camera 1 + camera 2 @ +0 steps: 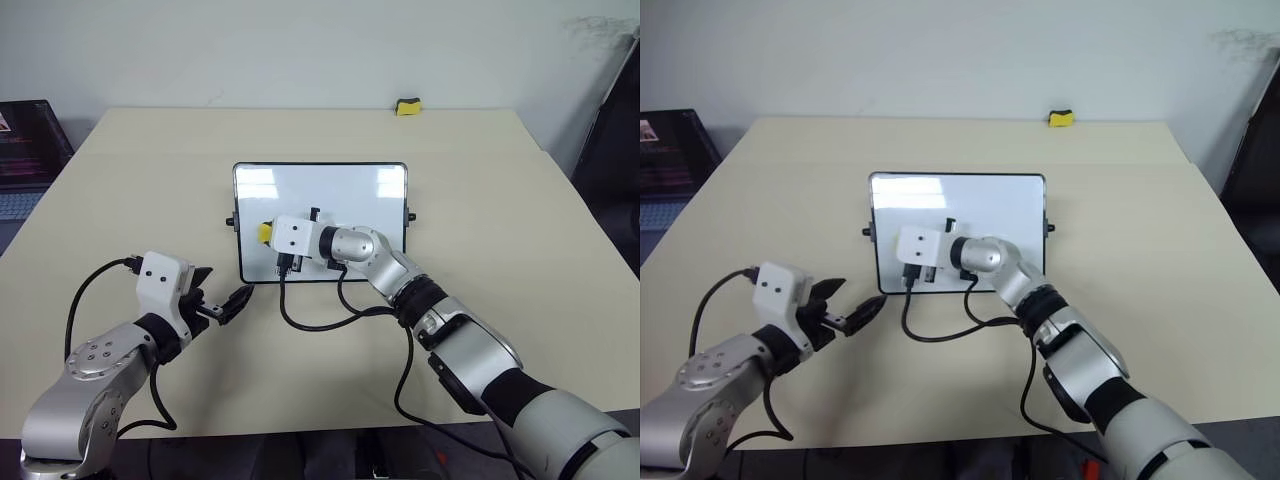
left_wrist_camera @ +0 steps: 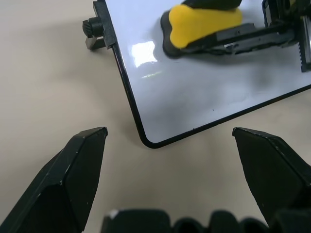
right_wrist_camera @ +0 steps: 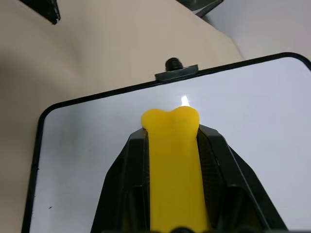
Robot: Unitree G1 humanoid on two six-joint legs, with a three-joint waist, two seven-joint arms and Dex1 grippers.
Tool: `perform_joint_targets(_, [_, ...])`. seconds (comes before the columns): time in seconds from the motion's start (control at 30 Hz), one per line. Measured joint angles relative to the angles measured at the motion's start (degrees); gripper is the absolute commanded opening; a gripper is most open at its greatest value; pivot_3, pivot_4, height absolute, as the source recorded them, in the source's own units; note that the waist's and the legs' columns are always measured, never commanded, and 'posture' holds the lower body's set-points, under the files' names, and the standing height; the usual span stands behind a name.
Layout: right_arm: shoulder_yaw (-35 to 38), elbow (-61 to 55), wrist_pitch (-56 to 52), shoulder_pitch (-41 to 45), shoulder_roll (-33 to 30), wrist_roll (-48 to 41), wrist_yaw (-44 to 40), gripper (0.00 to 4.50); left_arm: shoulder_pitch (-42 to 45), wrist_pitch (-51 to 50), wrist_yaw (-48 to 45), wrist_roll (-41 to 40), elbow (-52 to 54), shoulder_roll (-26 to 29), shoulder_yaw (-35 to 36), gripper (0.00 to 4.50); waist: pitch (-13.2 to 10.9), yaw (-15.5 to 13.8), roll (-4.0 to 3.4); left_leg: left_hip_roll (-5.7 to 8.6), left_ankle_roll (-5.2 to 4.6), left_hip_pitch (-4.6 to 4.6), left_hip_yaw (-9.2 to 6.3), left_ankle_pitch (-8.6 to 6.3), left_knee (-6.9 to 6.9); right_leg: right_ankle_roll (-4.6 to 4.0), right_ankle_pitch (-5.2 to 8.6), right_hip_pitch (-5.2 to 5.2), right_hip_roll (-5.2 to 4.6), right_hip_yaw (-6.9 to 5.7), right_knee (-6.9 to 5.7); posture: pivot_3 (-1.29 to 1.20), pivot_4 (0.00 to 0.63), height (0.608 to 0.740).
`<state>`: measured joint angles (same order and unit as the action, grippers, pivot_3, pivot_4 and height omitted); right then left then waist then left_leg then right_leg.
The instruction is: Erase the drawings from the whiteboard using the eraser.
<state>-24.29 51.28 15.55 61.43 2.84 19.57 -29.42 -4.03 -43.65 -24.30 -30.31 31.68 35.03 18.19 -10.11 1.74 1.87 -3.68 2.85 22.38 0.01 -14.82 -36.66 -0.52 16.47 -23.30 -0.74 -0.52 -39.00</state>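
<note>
The right gripper [image 3: 171,160] is clamped on the bright yellow, black-based block eraser [image 3: 172,145], holding it over the left part of the glossy white, black-framed whiteboard [image 1: 340,195]. The left gripper [image 1: 222,300] hovers wide apart just beside the board's near left corner.

yellow eraser [image 3: 172,160], white whiteboard [image 1: 330,195], black frame
</note>
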Motion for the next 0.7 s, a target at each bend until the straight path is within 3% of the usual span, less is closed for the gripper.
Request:
perform_joint_targets(0.37, [0.04,5.06,0.07,4.64,0.56,2.06,9.51,1.0,0.38,-0.01,-0.01,0.0,0.02,0.0,-0.16,4.5,0.01,-0.05,0.02,0.03,0.0,-0.01,0.05,0.0,-0.03,-0.01,0.0,0.02,0.0,-0.04,-0.02,0.0,0.15,0.74])
perform_joint_targets(0.7, [-2.02,2.72,-0.32,0.04,-0.05,1.48,-3.33,1.0,0.28,-0.01,0.03,0.0,0.05,-0.03,-0.16,4.5,0.04,-0.05,0.05,0.03,-0.01,-0.28,0.04,0.02,-0.08,-0.02,-0.03,0.17,0.0,-0.01,-0.19,0.0,0.15,0.74])
